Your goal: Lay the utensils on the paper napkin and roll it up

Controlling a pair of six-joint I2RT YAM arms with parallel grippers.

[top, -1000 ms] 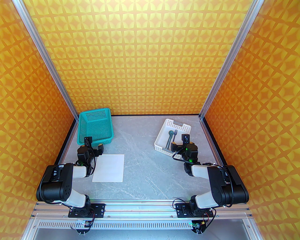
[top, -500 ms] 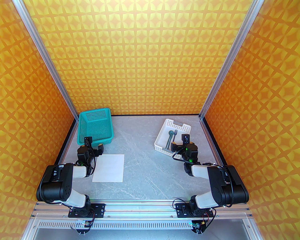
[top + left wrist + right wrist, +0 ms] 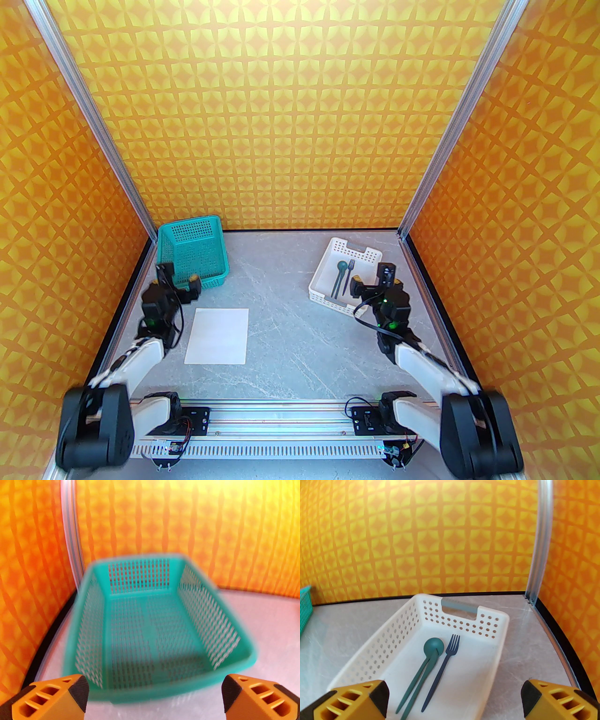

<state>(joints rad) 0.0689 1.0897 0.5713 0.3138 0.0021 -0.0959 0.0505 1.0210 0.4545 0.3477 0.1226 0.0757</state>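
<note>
teal basket point(image 3: 189, 226), white tray point(image 3: 325, 277), grey table point(image 3: 290, 337)

Utensils point(image 3: 433, 646) inside white tray point(image 3: 461, 625)

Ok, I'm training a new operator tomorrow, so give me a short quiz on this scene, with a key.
1. True or false: the utensils lie in the white tray.
2. The paper napkin is: A) crumpled B) flat on the table C) rolled up.
3. Fill in: the left gripper and the right gripper both stand ____.
Key: 1 true; 2 B; 3 open.
</note>
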